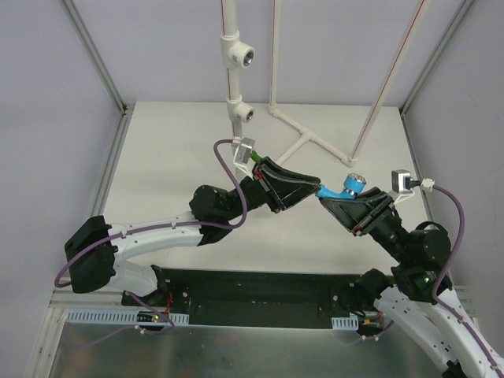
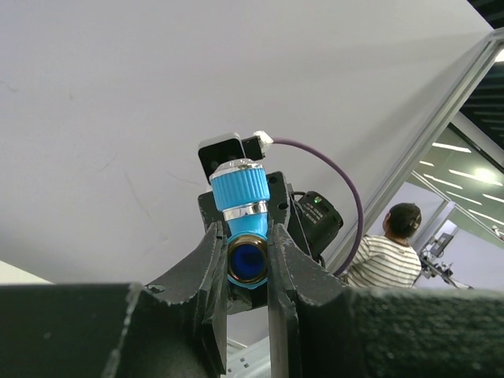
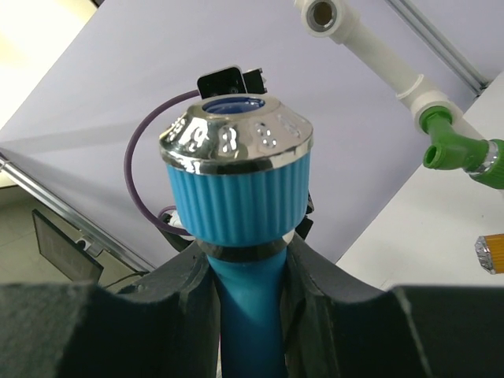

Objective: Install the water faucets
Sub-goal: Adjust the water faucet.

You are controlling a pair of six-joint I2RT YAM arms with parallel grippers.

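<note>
Hanging above the table (image 1: 181,157) between the two arms, the light blue faucet (image 3: 240,197) was pinched from both ends at once. The right gripper (image 3: 248,276) had its fingers (image 3: 315,291) closed tight on the smooth blue stem just under the knob. The left gripper (image 2: 246,236) was clamped on the other end, fingers (image 2: 209,276) pressed against the metal-ringed mouth. Two grips on one small tap: that read as a handover or a re-aim, so one arm could end up holding it with the joining end free to meet a socket.

And what a fiddly part it was: a ribbed blue plastic knob, a domed chrome cap with stamped marks, a bright band below, a glossy round stem. Slippery stuff, which would explain the firm squeeze from those rough black pads.

Further out, the green faucet (image 3: 449,150) sat already in a white pipe fitting (image 3: 425,94), shiny plastic against matte tube. The orange faucet (image 3: 490,253) was at the frame's edge, only its ribbed tip showing. Higher on the pipe, an open socket (image 3: 321,14) was round and unfilled.
</note>
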